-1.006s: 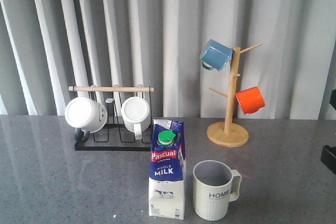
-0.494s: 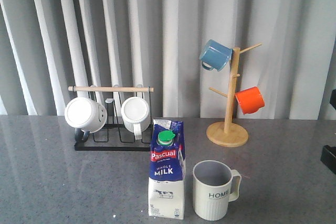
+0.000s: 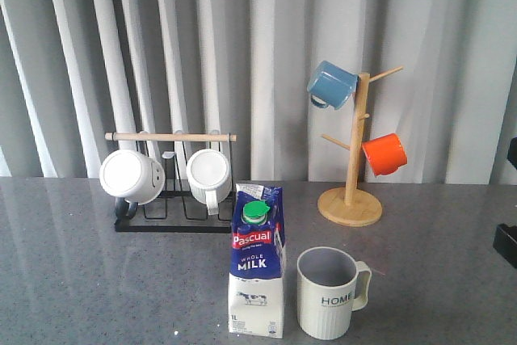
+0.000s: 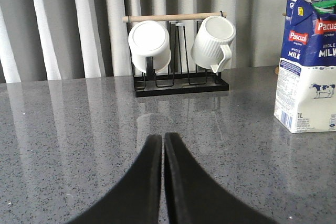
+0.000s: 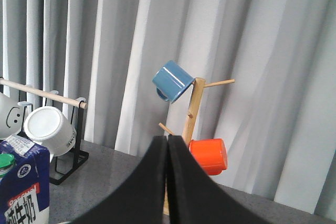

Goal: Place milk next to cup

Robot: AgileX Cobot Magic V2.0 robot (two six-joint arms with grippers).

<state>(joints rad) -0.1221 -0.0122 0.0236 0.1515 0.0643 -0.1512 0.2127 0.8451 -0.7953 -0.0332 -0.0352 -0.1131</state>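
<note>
The front view faces forward over the grey table (image 3: 97,280) toward the curtain (image 3: 266,54). The left wrist camera sits low over the tabletop; the right looks higher. All three share the milk (image 3: 258,260).

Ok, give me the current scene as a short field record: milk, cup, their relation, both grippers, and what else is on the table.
milk: carton upright, near the front edge of the table
cup: ribbed HOME mug upright, handle to its right
relation: side by side, narrow gap, cup right of milk
left gripper: shut, empty
right gripper: shut, empty
other: rack with two white mugs; wooden mug tree with blue and orange mugs
</note>
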